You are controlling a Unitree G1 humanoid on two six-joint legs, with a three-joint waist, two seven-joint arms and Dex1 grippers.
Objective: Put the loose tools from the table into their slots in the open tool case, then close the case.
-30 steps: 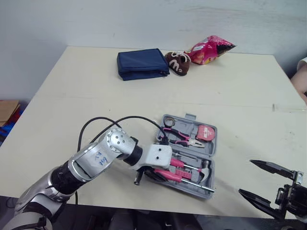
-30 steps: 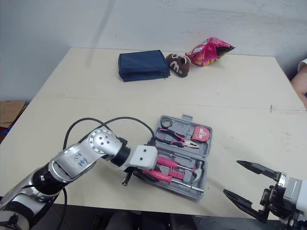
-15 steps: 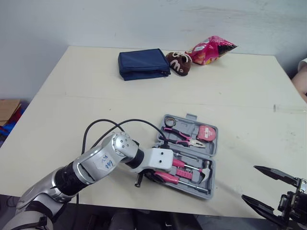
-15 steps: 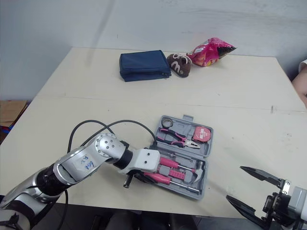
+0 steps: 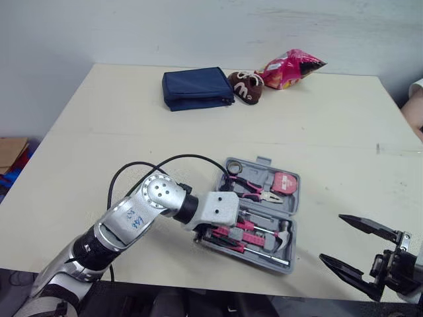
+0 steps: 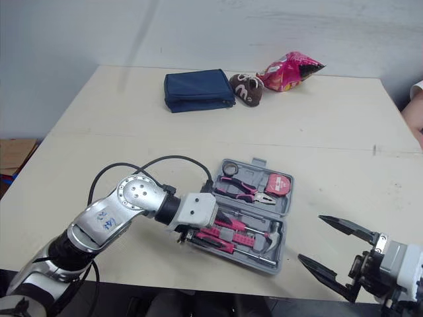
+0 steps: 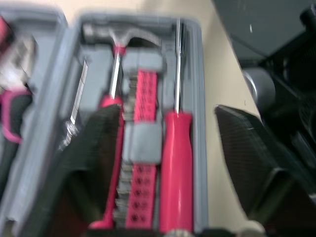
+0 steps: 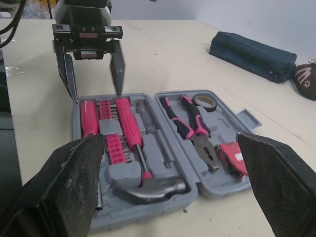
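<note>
Cream table (image 5: pixel 99 132), white wall (image 5: pixel 198 26); blue pouch (image 5: pixel 197 88) beyond tool case (image 8: pixel 148 216) | case open flat on table, grey, pink-handled tools (image 8: pixel 127 116) slotted | left pincer (image 8: pixel 95 91) wide over it | right pincer (image 5: pixel 330 238) wide, to its right

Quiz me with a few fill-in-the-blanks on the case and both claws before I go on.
The grey tool case lies ___ on the table.
The left claw, fingers apart, hangs over the half holding the steel-headed ___.
The right claw is open and holds ___.
The tape measure shares its half with the roll of tape and the pink-handled ___.
Missing words: open; hammer; nothing; pliers.
</note>
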